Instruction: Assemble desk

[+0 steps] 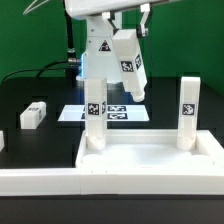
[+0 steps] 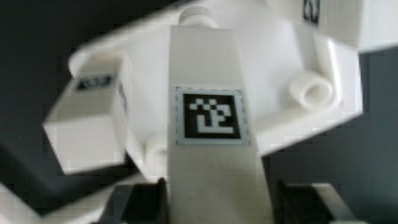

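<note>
My jaws are clamped on a leg (image 1: 129, 66), hanging tilted in the air behind the desk panel (image 1: 150, 160). The panel sits up front with two standing legs at its far corners, one (image 1: 95, 112) on the exterior view's left and one (image 1: 187, 112) on its right. My worry is that a leg this tilted could catch a socket rim or bump a standing one on the way down. The near sockets are hard to make out, and my wrist view is mostly tag (image 2: 212, 115) plus white blur.

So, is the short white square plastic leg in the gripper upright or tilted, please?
Tilted: the leg slants in the exterior view, lower end toward that view's right, clear of the table.
</note>
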Available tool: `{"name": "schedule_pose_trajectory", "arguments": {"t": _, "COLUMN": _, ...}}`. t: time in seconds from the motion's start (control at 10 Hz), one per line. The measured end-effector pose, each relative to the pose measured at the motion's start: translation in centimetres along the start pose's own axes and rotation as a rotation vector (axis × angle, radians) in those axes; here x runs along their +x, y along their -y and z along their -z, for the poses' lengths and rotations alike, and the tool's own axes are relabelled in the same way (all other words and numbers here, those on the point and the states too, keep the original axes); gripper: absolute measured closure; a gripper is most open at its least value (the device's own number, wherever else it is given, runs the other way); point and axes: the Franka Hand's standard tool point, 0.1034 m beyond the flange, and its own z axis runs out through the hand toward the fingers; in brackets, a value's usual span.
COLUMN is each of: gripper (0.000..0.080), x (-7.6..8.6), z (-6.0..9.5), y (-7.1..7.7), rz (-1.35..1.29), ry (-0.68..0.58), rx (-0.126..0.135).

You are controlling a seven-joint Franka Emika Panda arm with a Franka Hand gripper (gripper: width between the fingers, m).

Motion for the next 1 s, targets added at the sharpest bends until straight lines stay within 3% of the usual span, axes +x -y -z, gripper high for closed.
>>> {"name": "schedule_pose_trajectory", "arguments": {"t": 0.1, "gripper": 0.0512, "x": 0.8, "z": 0.6, "y": 2.3, "rz": 0.027, "ry": -0.078, "rx": -0.007}}
{"name": "schedule_pose_trajectory", "arguments": {"t": 0.3, "gripper": 0.0512, "x": 2.5, "z": 0.6, "y": 5.5, "rz": 0.03, "ry": -0.159, "rx": -0.005}}
{"name": "schedule_pose_trajectory", "arguments": {"t": 0.4, "gripper": 0.0512, "x": 3.0, "z": 1.0, "y": 7.5, "rz": 0.014, "ry": -0.222, "rx": 0.035}}
{"name": "schedule_pose_trajectory", "arguments": {"t": 0.5, "gripper": 0.0512, "x": 2.3, "z": 1.1, "y": 8.3, "rz": 0.043, "ry": -0.218, "rx": 0.029}}
{"name": "schedule_pose_trajectory", "arguments": {"t": 0.8, "gripper": 0.0512, "x": 2.2, "z": 1.0, "y": 8.3, "rz": 0.028, "ry": -0.202, "rx": 0.044}}
{"name": "schedule_pose_trajectory", "arguments": {"t": 1.0, "gripper": 0.0512, "x": 3.1, "z": -0.2, "y": 8.4, "rz": 0.12, "ry": -0.226, "rx": 0.038}}
